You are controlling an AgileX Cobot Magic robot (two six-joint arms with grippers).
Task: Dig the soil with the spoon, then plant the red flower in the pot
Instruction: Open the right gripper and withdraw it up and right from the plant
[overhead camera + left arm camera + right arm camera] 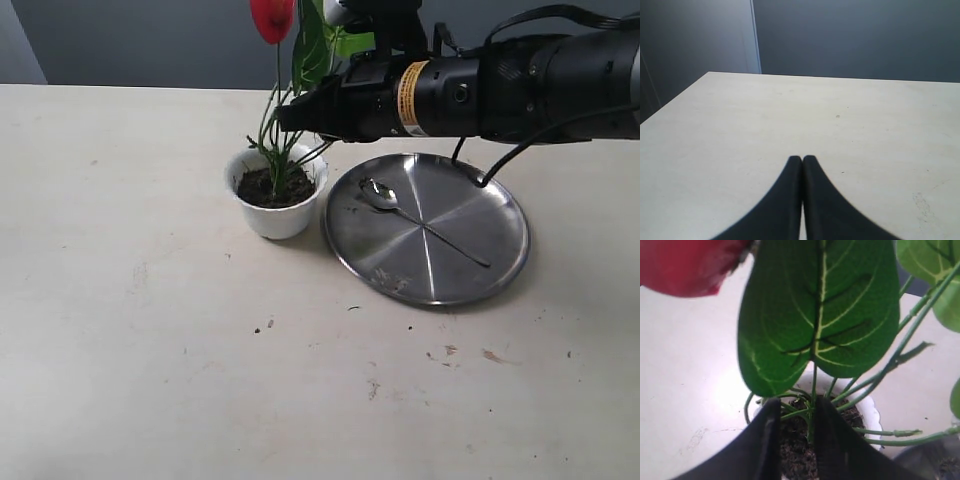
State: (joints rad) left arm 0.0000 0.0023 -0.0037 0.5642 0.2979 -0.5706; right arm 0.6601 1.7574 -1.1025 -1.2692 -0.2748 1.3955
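Observation:
The red flower [272,18] stands upright in the small white pot [275,215], its stems going down into the dark soil [262,188]. My right gripper [285,112] reaches in from the right at stem height. In the right wrist view its jaws are open [796,407]; a thin stem rises between them, close to one finger [832,440], above the soil [795,450] and the pot rim [871,412]. A broad green leaf [820,315] hangs over the jaws. The spoon [420,222] lies on the steel plate. My left gripper [802,159] is shut and empty over bare table, out of the exterior view.
A large round steel plate [480,270] sits right of the pot, nearly touching it. Soil crumbs dot the table [150,350] in front of the plate. The right arm [520,85] stretches over the plate's far edge.

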